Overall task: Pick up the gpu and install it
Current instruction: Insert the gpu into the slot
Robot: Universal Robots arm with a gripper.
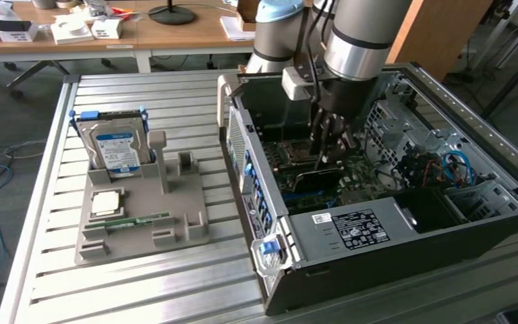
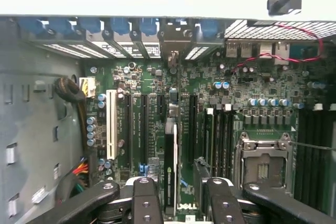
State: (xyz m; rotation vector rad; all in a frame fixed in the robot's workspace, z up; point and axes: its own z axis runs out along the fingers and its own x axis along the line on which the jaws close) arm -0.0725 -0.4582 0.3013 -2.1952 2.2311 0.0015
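The gpu (image 2: 170,166) stands on edge in a motherboard slot, seen as a thin dark card with a pale strip, its metal end bracket toward the case's rear wall. In the exterior view the gpu (image 1: 318,178) is a dark card low inside the open computer case (image 1: 349,229). My gripper (image 1: 325,160) reaches down into the case right above it. In the wrist view my gripper (image 2: 184,195) is open, and its black fingers (image 2: 144,203) straddle the card's near end with a gap on each side.
On the slatted metal table at the exterior view's left, a grey holder (image 1: 183,226) carries a silver hard drive (image 1: 115,148), a processor chip (image 1: 106,201) and a green memory stick (image 1: 137,221). An open processor socket (image 2: 262,166) lies beside the memory slots. Cables (image 1: 452,165) hang inside the case.
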